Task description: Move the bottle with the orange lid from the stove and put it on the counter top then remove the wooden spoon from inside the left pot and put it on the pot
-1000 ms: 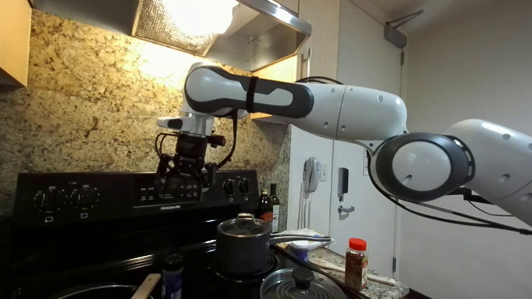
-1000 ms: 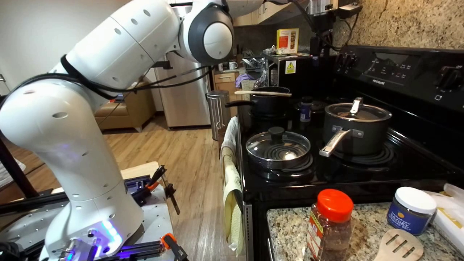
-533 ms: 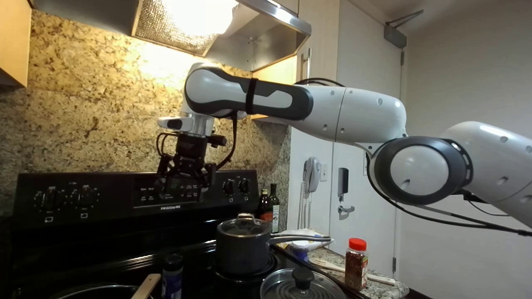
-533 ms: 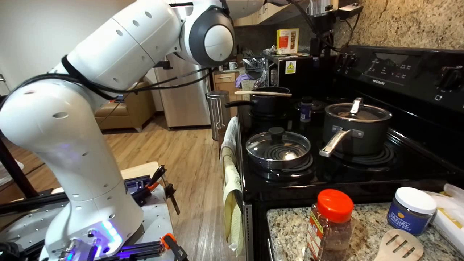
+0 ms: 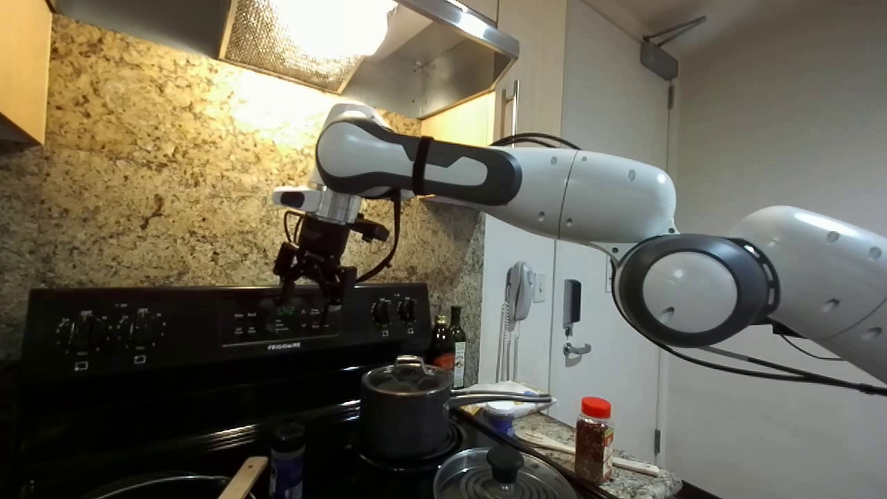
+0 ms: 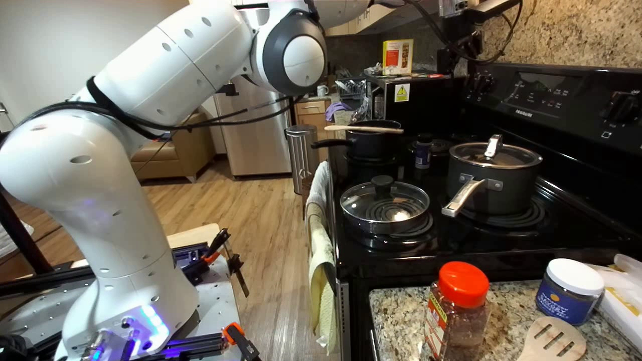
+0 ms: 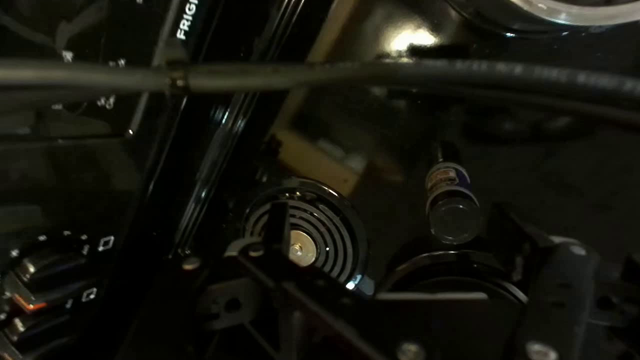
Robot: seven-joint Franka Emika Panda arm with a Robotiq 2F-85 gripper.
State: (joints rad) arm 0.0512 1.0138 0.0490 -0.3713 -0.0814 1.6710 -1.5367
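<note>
The bottle with the orange-red lid stands upright on the counter top beside the stove; it also shows at the front in an exterior view. The wooden spoon lies across the rim of the black left pot. Its handle and part of the pot rim show at the bottom of an exterior view. My gripper is open and empty, high above the back of the stove. In the wrist view the spread fingers partly hide the pot and spoon.
A blue-labelled bottle with a dark lid stands on the stove by the left pot. A lidded pot and a glass-lidded pan sit on burners. A white-lidded jar and slotted spatula lie on the counter.
My gripper has shifted slightly to the right in both exterior views and tilted. The elbow has sunk a little. The bottles, pots and spoon have not moved.
</note>
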